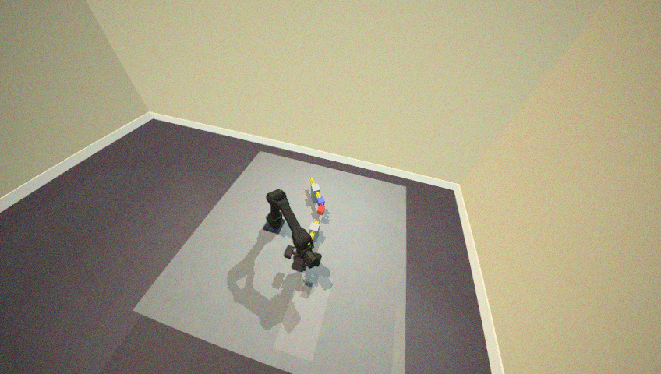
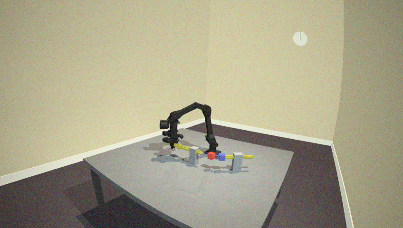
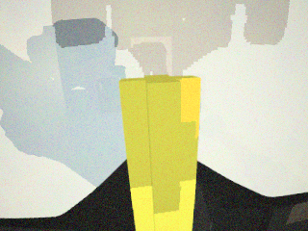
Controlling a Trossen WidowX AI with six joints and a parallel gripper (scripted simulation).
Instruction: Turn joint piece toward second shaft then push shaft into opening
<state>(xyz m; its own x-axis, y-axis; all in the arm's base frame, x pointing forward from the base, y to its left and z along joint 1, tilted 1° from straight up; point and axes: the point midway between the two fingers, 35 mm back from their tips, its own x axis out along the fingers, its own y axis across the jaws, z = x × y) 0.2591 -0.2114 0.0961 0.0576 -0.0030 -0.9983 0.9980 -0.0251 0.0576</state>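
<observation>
My gripper point(image 2: 171, 145) point(image 3: 157, 158) is shut on the outer part of the yellow second shaft point(image 2: 185, 147) point(image 3: 166, 144) point(image 1: 312, 235). In the wrist view the shaft stands between the black fingers. The shaft passes through its grey block point(image 2: 193, 156) point(image 1: 314, 227), and its inner tip sticks out a little, with a gap to the red joint piece point(image 2: 211, 155) point(image 1: 320, 210). The red piece hangs on hinges from a blue part point(image 2: 222, 156) point(image 1: 320, 200) on the first yellow shaft point(image 2: 247, 156) point(image 1: 312, 180), held in another grey block point(image 2: 237, 162) point(image 1: 316, 187). The red piece's opening is too small to make out.
Both blocks stand on the grey table point(image 1: 371, 259) point(image 2: 220, 192). The black arm reaches from its base point(image 1: 273, 226) point(image 2: 212, 151), beside the shafts, over to the outer part of the second shaft. A collar point(image 2: 179, 146) sits on that shaft between gripper and block.
</observation>
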